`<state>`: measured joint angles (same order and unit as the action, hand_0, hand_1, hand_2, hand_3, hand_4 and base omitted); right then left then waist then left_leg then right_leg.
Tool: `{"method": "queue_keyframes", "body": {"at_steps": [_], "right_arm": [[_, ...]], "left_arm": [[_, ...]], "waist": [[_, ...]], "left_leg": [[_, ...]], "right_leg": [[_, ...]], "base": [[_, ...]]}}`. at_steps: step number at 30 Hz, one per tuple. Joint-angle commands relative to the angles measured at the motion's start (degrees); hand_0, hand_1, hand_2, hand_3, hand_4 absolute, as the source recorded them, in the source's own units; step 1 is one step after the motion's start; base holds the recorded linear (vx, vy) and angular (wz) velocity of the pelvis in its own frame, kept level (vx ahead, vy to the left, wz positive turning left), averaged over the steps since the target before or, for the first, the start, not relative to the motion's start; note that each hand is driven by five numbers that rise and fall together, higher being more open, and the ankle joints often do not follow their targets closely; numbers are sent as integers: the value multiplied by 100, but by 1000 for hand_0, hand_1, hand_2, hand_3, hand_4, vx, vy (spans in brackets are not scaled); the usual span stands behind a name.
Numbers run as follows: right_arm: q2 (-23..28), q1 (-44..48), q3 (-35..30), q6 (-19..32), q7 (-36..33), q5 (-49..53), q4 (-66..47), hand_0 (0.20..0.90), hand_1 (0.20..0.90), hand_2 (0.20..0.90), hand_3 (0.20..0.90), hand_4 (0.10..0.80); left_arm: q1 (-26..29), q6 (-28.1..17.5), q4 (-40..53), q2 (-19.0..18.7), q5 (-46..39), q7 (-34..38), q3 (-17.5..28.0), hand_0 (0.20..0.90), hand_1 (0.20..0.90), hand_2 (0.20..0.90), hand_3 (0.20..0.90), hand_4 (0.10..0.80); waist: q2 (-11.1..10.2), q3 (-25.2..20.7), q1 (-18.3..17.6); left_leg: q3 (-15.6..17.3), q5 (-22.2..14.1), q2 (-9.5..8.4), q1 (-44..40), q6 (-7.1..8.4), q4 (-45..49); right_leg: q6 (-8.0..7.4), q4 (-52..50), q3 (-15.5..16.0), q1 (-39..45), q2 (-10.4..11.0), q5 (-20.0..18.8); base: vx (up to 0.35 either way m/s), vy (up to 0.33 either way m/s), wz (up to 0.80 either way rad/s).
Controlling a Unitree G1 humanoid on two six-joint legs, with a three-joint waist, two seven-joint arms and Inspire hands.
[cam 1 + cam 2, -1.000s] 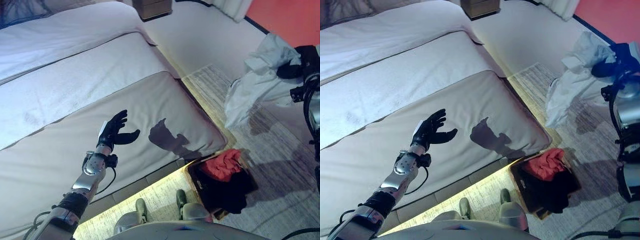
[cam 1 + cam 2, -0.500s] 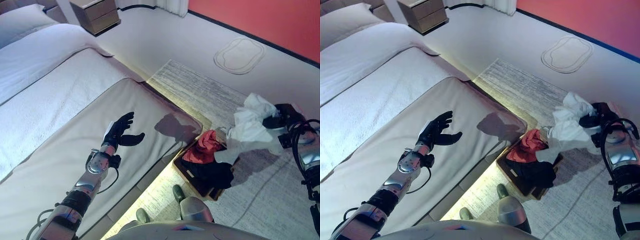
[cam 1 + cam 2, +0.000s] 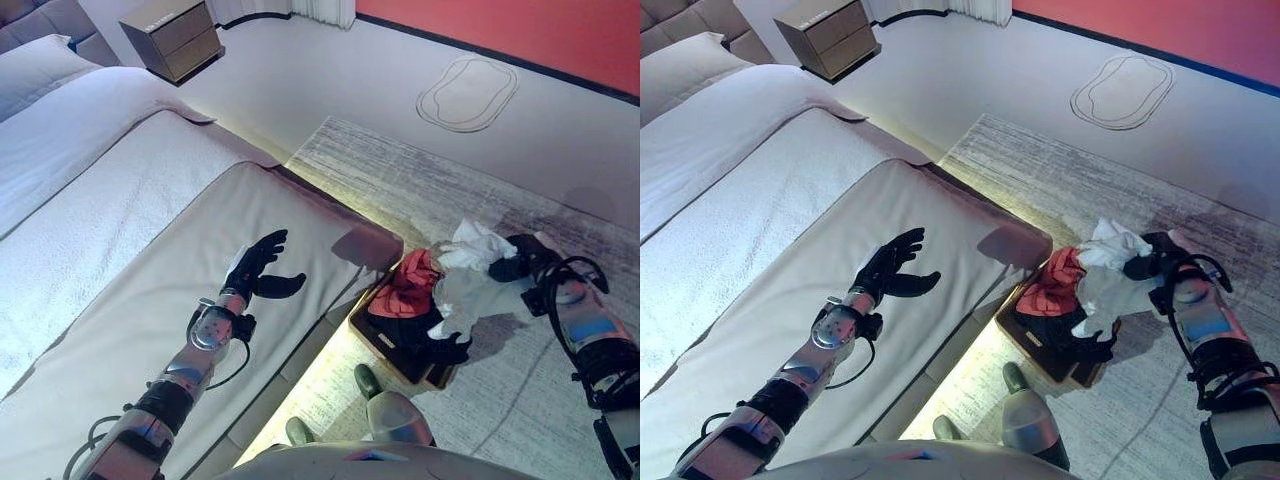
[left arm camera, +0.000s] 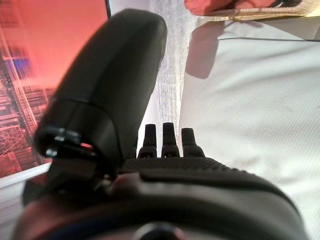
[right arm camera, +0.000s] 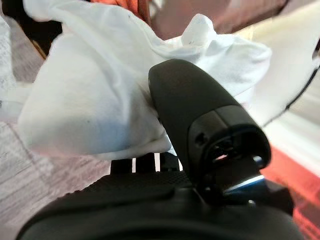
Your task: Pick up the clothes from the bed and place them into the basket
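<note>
My right hand [image 3: 1155, 257] is shut on a white garment [image 3: 1102, 275], which hangs over the right side of the basket [image 3: 1025, 336] on the floor beside the bed. In the right wrist view the white garment [image 5: 95, 95] bunches against my thumb [image 5: 200, 110]. The basket holds a red garment [image 3: 1052, 283] and a dark garment [image 3: 1060, 330]. My left hand [image 3: 890, 268] is open, fingers spread, above the beige bed cover [image 3: 770, 300], and holds nothing. It also shows in the left wrist view [image 4: 165, 145].
The bed [image 3: 90, 200] fills the left, with a lit strip along its base. A striped rug [image 3: 450, 180] lies under the basket. A wooden nightstand [image 3: 172, 38] stands at the far end. A red wall [image 3: 520, 30] runs along the back.
My right hand has lowered the white garment to the basket. The camera has swung right, so the whole scene has shifted. My left hand keeps its open pose over the bed.
</note>
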<state>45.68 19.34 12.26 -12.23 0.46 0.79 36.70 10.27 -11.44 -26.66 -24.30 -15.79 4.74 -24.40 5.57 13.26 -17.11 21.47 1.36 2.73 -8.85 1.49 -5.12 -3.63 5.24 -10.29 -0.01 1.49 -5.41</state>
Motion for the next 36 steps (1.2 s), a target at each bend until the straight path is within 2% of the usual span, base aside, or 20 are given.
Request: {"method": "queue_keyframes", "body": {"at_steps": [1, 5, 6, 7, 12, 20, 29, 36], "right_arm": [[222, 696, -165, 465, -326, -267, 169, 300, 300, 300, 200, 100], [163, 737, -92, 428, -302, -202, 331, 309, 309, 309, 211, 111], [146, 782, -48, 418, -317, -179, 423, 676, 676, 676, 639, 539], [121, 818, -24, 423, -348, -177, 567, 900, 900, 900, 900, 800], [31, 870, -9, 602, -472, -261, 1053, 900, 900, 900, 900, 800], [17, 838, -20, 630, -614, -281, 996, 900, 900, 900, 900, 800], [-23, 414, -162, 665, -687, -348, 394, 900, 900, 900, 900, 800], [-232, -20, -402, 705, -833, -317, -548, 900, 900, 900, 900, 800]], "left_arm": [[460, -635, 208, 21, 27, 246, 93, 900, 900, 900, 900, 800], [481, -653, 184, 33, 4, 271, 80, 900, 900, 900, 900, 800], [501, -670, 166, 44, -13, 269, 70, 900, 900, 900, 900, 800], [500, -713, 163, 44, -26, 251, 60, 900, 900, 900, 900, 800], [533, -708, 244, 73, -47, 270, 7, 900, 900, 900, 900, 800], [534, -758, 168, 40, -51, 226, -11, 900, 900, 900, 900, 800], [321, -708, 187, 43, -60, 181, 132, 900, 900, 900, 900, 800], [102, -748, 163, 37, -48, 58, 290, 900, 900, 900, 900, 800]], "waist": [[-121, -156, 129], [-63, -97, 131], [-49, -85, 134], [-33, -75, 142], [27, -68, 185], [42, -103, 193], [-63, -277, 252], [-218, -430, 432]], "left_leg": [[-92, -1088, 163, 50, -54, 764], [-102, -1078, 150, 78, -41, 745], [-101, -1074, 147, 81, -37, 739], [-100, -1076, 145, 86, -35, 743], [-119, -1059, 131, 49, -34, 672], [-130, -1033, 123, 7, -24, 596], [-194, -949, 170, -107, 10, 471], [-440, -775, 191, -118, 39, 272]], "right_leg": [[-288, -448, 113, -471, 233, 153], [-296, -423, 106, -502, 246, 145], [-297, -422, 108, -514, 251, 141], [-299, -420, 109, -520, 257, 142], [-313, -350, 114, -484, 277, 120], [-327, -339, 146, -470, 280, 124], [-298, -301, 195, -306, 224, 149], [-257, -319, 325, -175, 182, 207]], "base": [[0, 0, 0], [-8, 2, 0], [-33, 11, -1], [0, 0, 0], [0, 0, 0], [0, 0, 0], [0, 0, 0], [12, -13, 11]]}}
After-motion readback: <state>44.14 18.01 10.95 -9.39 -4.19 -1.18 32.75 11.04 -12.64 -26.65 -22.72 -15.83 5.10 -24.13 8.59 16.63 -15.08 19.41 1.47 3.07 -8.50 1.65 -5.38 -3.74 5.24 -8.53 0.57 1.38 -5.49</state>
